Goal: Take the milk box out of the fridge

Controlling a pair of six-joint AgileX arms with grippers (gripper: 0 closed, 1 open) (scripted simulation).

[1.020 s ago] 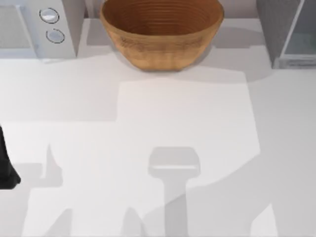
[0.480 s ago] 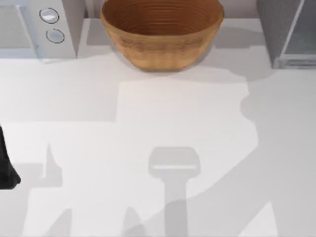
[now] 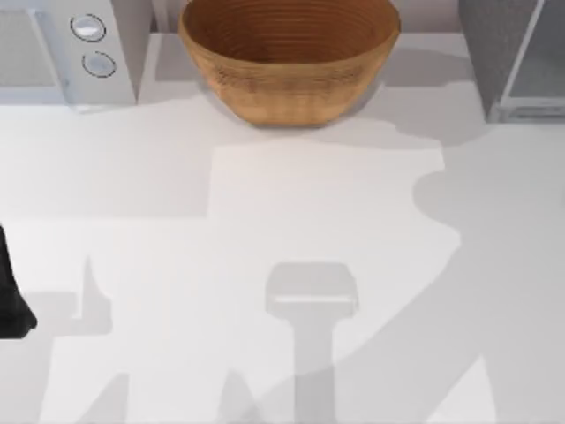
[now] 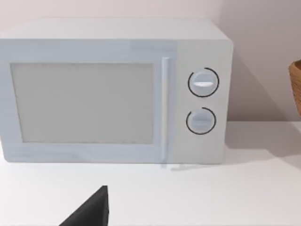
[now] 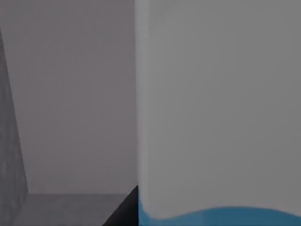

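The milk box (image 5: 216, 113) stands very close in the right wrist view, with a white upper face and a bright blue band at its base. Grey inner walls of the fridge (image 5: 70, 94) rise behind it. A dark part of my right gripper (image 5: 124, 211) shows right beside the carton's lower edge. From above, the fridge (image 3: 516, 62) is the dark-grey cabinet with a pale glassy panel at the table's far right corner. My left gripper (image 3: 11, 296) is parked at the table's left edge.
A white microwave (image 3: 66, 49) with two round knobs stands at the far left, also facing the left wrist camera (image 4: 113, 94). A large wicker basket (image 3: 290, 57) sits at the back middle. The white table (image 3: 291, 221) carries broad arm shadows.
The arm shadow on the table's right side has spread leftward and grown a rounded bulge. The left arm, basket and microwave have not moved.
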